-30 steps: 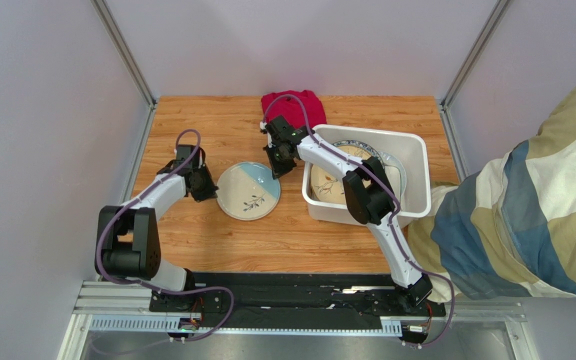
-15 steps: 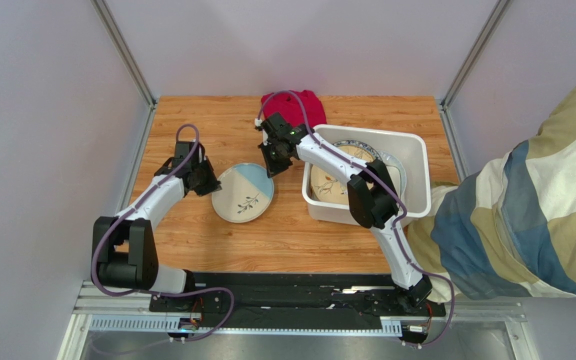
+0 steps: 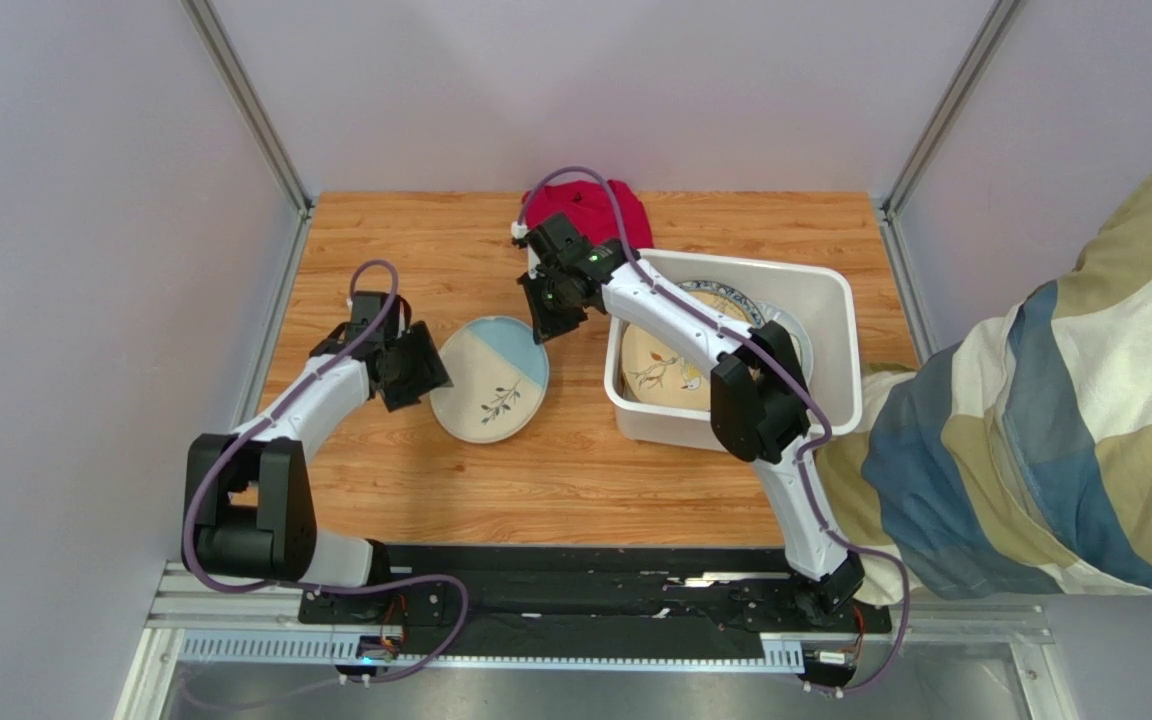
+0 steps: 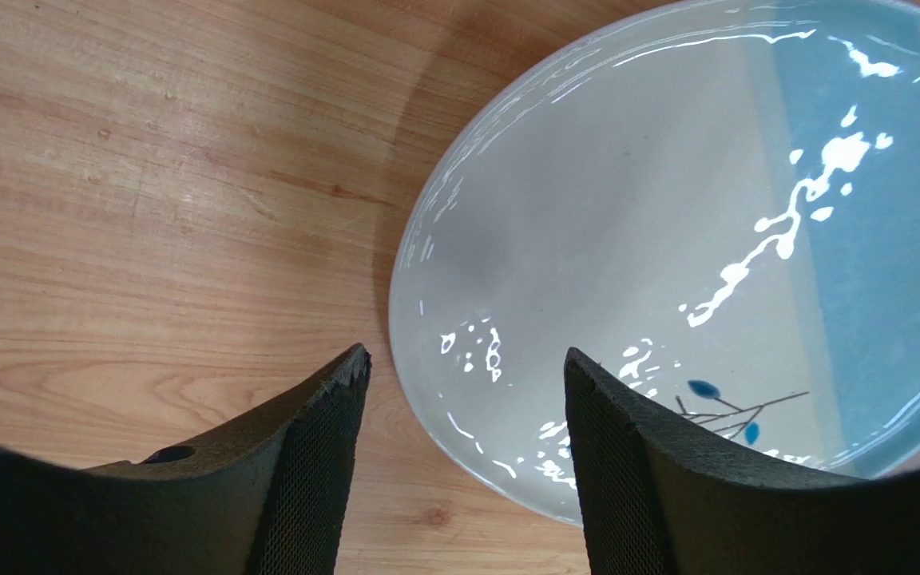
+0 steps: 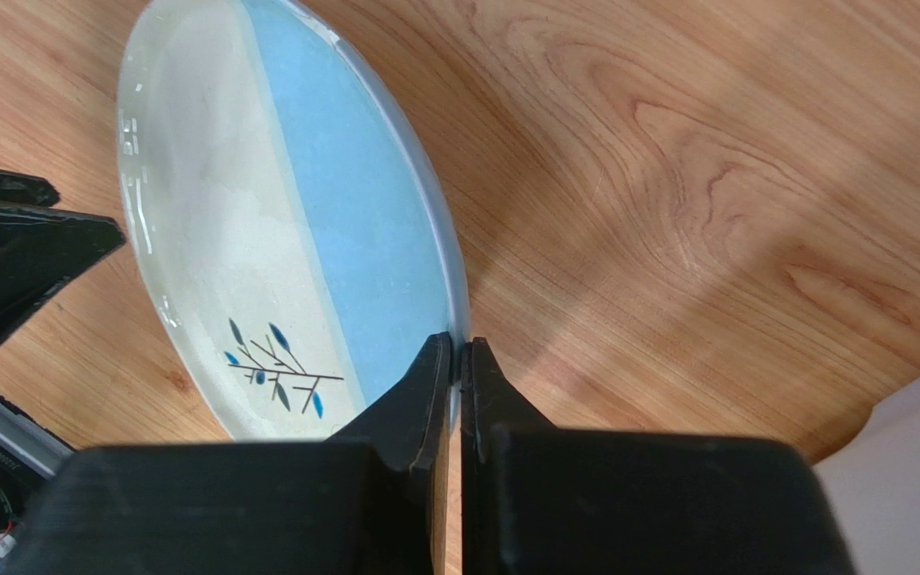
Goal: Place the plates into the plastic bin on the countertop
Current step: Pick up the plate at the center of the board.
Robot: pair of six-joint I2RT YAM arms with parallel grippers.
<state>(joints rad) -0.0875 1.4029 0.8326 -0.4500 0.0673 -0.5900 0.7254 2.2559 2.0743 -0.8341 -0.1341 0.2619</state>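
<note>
A cream-and-blue plate [image 3: 489, 378] with a leaf sprig lies on the countertop [image 3: 432, 255], left of the plastic bin [image 3: 835, 323]. My right gripper [image 3: 552, 311] is shut on its blue right rim [image 5: 443, 270], and the plate [image 5: 273, 240] looks tilted up on that side. My left gripper [image 3: 417, 366] stands open at the plate's left edge. That edge of the plate [image 4: 669, 240] runs between its fingers [image 4: 321, 443] without touching them. Inside the bin lie other plates, a cream one with a sprig [image 3: 665, 368] and a blue floral one [image 3: 717, 293].
A folded red cloth [image 3: 593, 203] lies at the back of the table, just behind the right gripper. A large striped cloth lies heaped at the right, next to the bin. Metal frame posts stand at the back corners.
My left gripper has opened at the plate's left edge. The right gripper, still shut on the rim, has shifted slightly back and the plate has moved a little with it.
</note>
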